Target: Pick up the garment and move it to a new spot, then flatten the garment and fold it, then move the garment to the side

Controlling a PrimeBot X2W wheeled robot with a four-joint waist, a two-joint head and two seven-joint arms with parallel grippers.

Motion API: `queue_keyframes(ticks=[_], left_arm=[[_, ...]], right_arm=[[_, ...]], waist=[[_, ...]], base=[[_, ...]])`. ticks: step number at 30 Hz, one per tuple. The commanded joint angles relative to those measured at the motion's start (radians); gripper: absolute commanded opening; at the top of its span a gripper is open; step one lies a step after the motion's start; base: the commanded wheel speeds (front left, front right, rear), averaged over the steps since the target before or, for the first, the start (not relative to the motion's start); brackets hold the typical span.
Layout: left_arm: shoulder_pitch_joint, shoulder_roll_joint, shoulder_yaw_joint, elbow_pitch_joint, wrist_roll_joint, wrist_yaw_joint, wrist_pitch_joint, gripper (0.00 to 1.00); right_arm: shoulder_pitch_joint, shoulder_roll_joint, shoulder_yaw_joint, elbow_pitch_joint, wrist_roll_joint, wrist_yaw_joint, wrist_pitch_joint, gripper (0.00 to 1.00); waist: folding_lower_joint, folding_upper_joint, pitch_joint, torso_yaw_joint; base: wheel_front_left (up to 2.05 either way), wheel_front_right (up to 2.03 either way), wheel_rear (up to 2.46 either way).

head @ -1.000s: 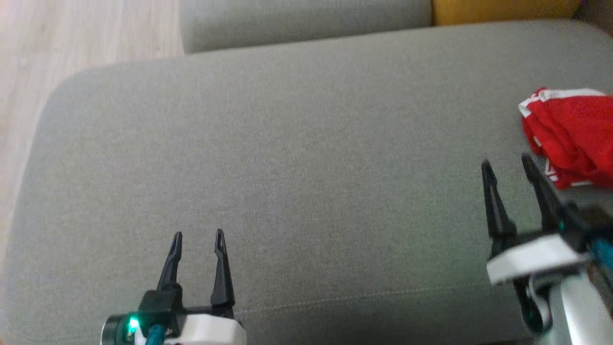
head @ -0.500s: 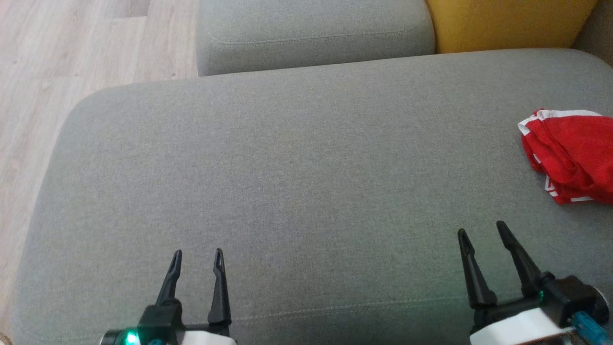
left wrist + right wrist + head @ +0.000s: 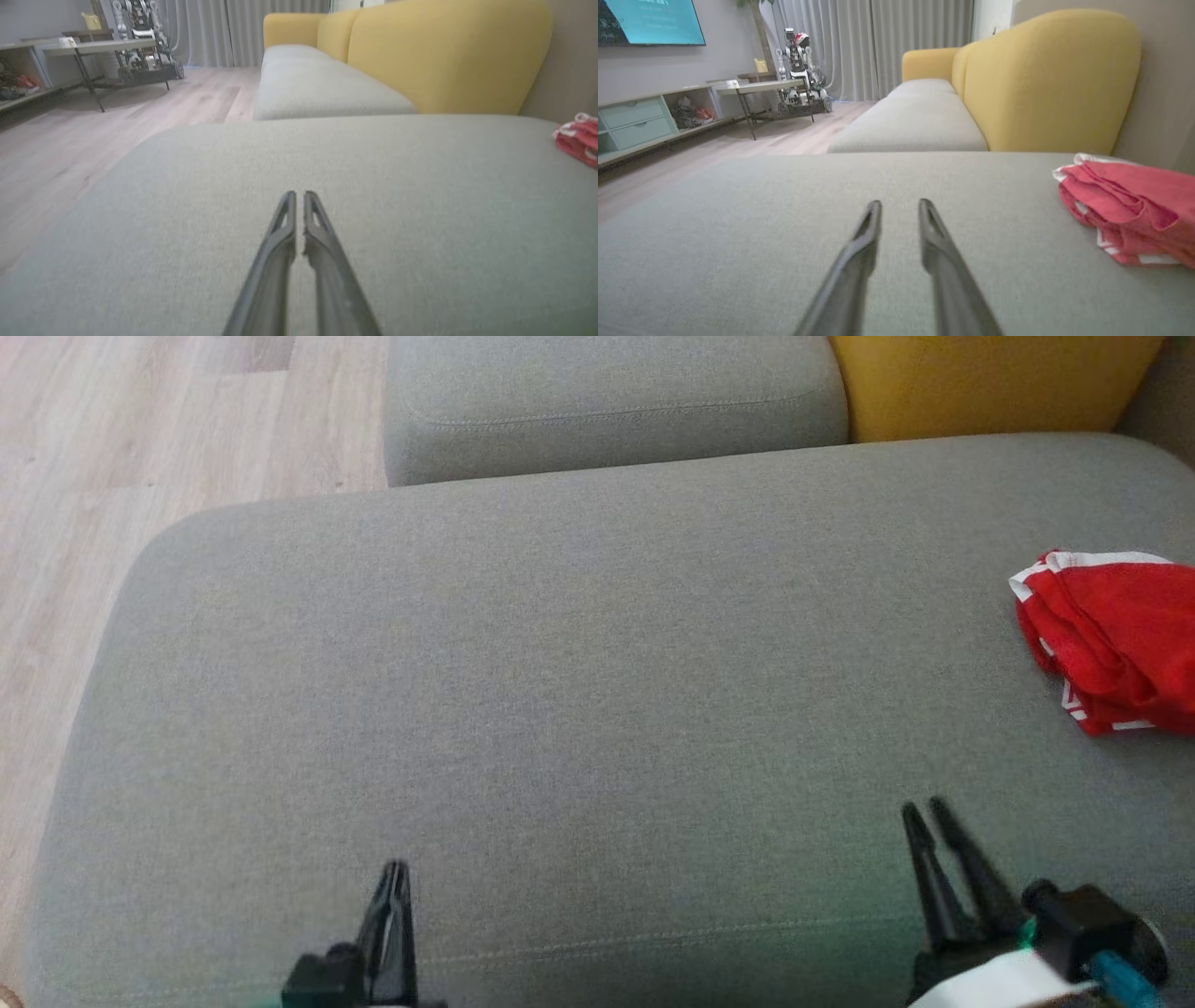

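The garment [image 3: 1116,635] is a red cloth with white trim, lying folded and bunched at the far right of the grey sofa seat [image 3: 560,663]. It also lies at the right edge of the left wrist view [image 3: 577,140] and the right wrist view [image 3: 1125,205]. My left gripper [image 3: 394,870] is low near the seat's front edge, its fingers [image 3: 287,219] pressed almost together on nothing. My right gripper [image 3: 922,809] hovers at the lower right, well short of the garment. Its fingers [image 3: 864,238] stand a narrow gap apart, with nothing between them.
A second grey seat cushion [image 3: 607,401] and a yellow backrest [image 3: 990,378] lie beyond the seat. Wooden floor [image 3: 140,439] runs along the left. The right wrist view takes in a low cabinet [image 3: 640,121] and a table [image 3: 756,88] across the room.
Both grippers have narrowed from wide open, the left almost to touching. Both have drawn back toward the seat's front edge. The head camera tilted earlier. The garment has not moved.
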Motion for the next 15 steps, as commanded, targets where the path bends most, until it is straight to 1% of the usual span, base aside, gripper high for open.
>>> queue_keyframes(ticks=[1,15], left_arm=[[0.002,0.000,0.000,-0.003,-0.008,0.000,0.000,0.00],[-0.034,0.010,0.035,0.018,-0.191,-0.038,0.031,0.00]], right_arm=[[0.001,0.000,0.002,0.001,0.008,0.000,0.000,0.00],[-0.032,-0.012,0.003,0.026,0.192,0.000,0.030,0.00]], waist=[[0.0000,0.0000,0.001,0.000],[0.0000,0.0000,0.006,0.003]], base=[[0.00,0.00,0.00],[0.00,0.00,0.00]])
